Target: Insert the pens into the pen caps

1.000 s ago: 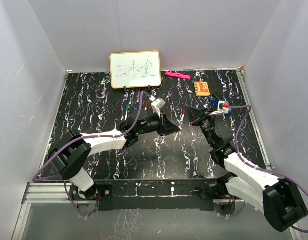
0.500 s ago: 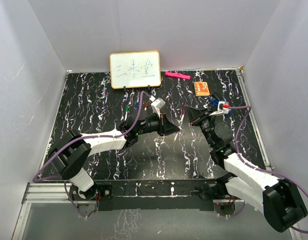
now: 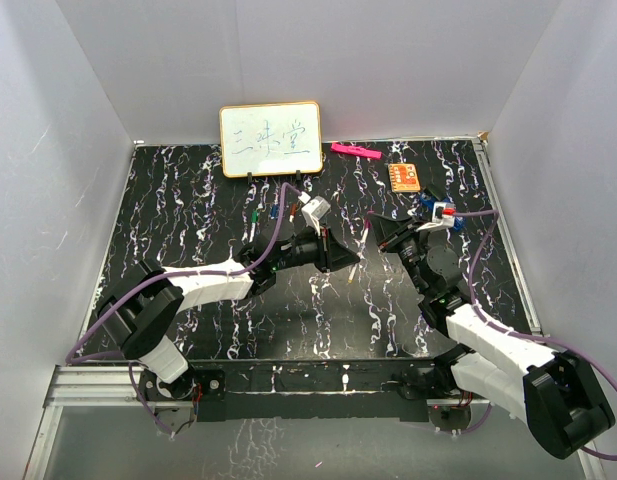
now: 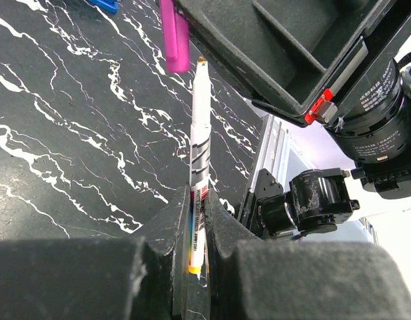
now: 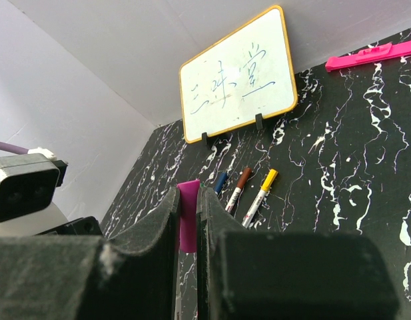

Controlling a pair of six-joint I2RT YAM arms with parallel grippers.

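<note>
When looked at from above, shows the left arm lying low from the near left corner toward the middle of the desk (image 3: 188,200), left gripper (image 3: 353,258) aimed right, and the right arm folded up from the near right corner, right gripper (image 3: 376,225) aimed left, just beside the other. Too small there to tell what either holds.

Through the left wrist, shows the left gripper clenched on a white pen (image 4: 200,133), barrel upright between the fingers (image 4: 173,220), tip forward. Puts that tip just beside the open end of a magenta cap (image 4: 174,37), not inside it; cannot tell whether touching.

Through the right wrist, shows the right gripper clamped on the magenta cap, held between the two pads (image 5: 162,227). Beyond, on the desk: a blue cap (image 5: 220,181), a brown-topped pen (image 5: 238,189) and a yellow-topped pen (image 5: 260,189) lying side by side below a whiteboard (image 5: 235,77), with a pink box cutter along the back wall.
</note>
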